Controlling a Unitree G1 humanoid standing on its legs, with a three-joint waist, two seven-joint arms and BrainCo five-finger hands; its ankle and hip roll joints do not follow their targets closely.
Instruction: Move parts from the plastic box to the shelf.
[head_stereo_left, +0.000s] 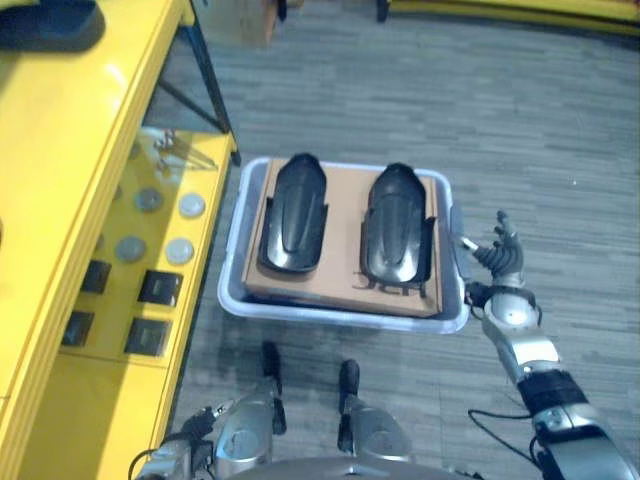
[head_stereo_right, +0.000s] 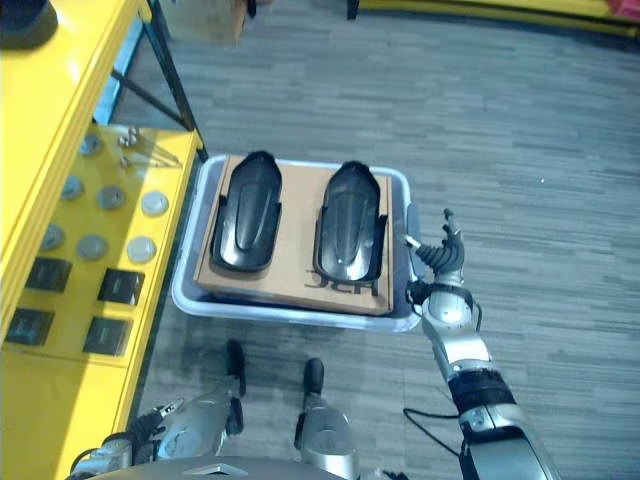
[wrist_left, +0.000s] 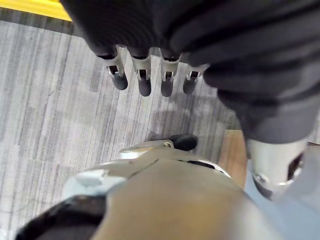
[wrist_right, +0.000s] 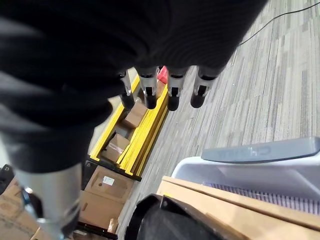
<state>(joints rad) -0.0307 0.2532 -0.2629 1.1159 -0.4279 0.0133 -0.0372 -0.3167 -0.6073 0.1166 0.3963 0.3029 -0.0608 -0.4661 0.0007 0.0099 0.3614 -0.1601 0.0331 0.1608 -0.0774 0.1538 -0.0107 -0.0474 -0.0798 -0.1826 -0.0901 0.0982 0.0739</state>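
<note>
Black parts (head_stereo_left: 293, 213) lie on cardboard in our plastic box (head_stereo_left: 232, 262); right robot hand (head_stereo_left: 503, 255) beside it, fingers relaxed, as are the left robot hand's (wrist_left: 145, 75).

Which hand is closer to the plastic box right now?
Right. The right hand hangs open just beside the plastic box at its right wall, touching nothing. The left hand is low by the robot's body, well short of it.

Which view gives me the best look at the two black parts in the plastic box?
The left eye view: both black parts lie whole, side by side, on cardboard in the plastic box. The right eye view shows the same. The right wrist view catches one part's dark edge; the left wrist view shows floor.
</note>
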